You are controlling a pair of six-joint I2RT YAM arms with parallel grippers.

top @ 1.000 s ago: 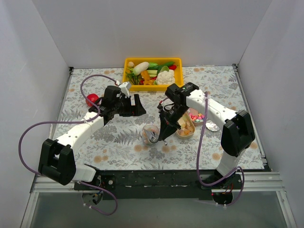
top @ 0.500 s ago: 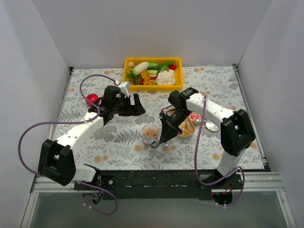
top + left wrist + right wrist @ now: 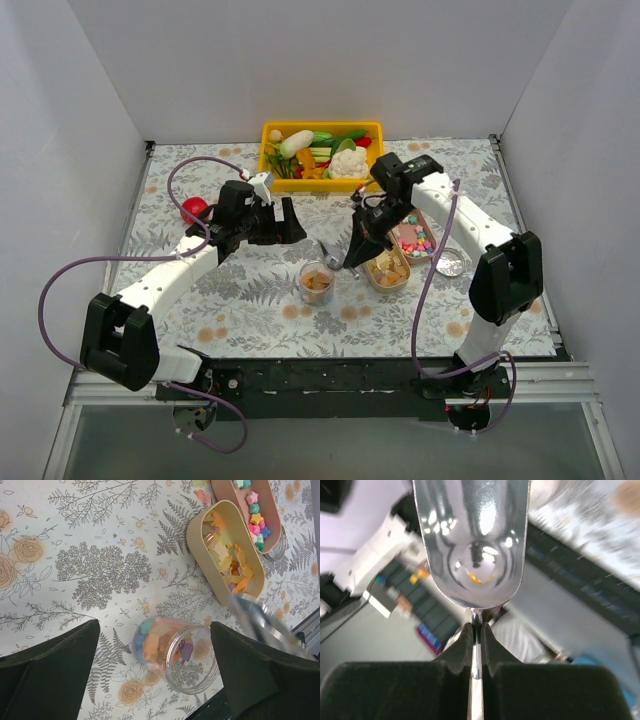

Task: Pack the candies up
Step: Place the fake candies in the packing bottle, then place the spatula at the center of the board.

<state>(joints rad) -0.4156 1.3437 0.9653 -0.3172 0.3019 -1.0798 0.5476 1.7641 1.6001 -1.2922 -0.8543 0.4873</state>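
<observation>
Beside tan tray: jar of candies, apart | right jaws pinch scoop

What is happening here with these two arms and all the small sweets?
The right gripper pinches a metal scoop by its handle, jaws shut, and holds it raised near a glass jar. The scoop looks almost empty. The jar has some candies in it, and many more lie in the tan tray and the pink tray. The left gripper hovers with jaws open and holds nothing.
</observation>
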